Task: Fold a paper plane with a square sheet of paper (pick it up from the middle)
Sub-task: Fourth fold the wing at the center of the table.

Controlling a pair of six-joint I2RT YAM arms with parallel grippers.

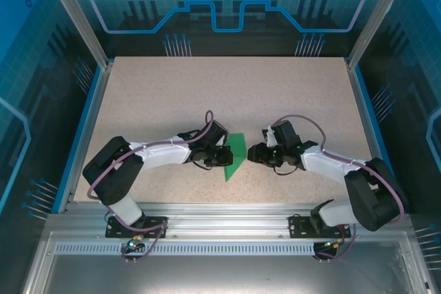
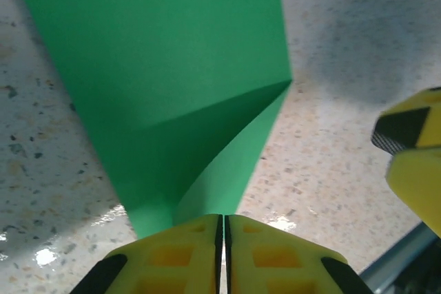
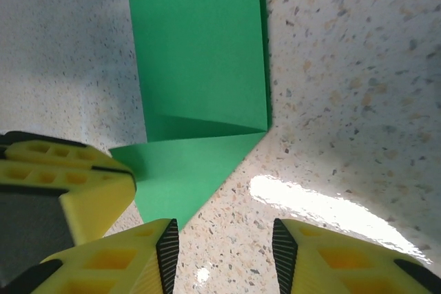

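Note:
The square sheet of paper point(image 1: 236, 151) is bright green and partly folded. It lies on the table between the two grippers, and one corner is turned over into a triangular flap point(image 3: 186, 170). My left gripper point(image 2: 222, 222) has its jaws together at the flap's edge, and the paper point(image 2: 172, 67) runs up into them. In the top view the left gripper point(image 1: 222, 155) sits on the sheet's left side. My right gripper point(image 3: 224, 239) is open over bare table just right of the flap's tip, touching nothing. From above, the right gripper point(image 1: 253, 153) stands close to the sheet's right edge.
The speckled beige table point(image 1: 227, 94) stretches far behind the paper. Blue side rails point(image 1: 81, 129) and a metal frame bound it. A yellow finger point(image 2: 413, 163) of the right gripper shows at the right edge of the left wrist view.

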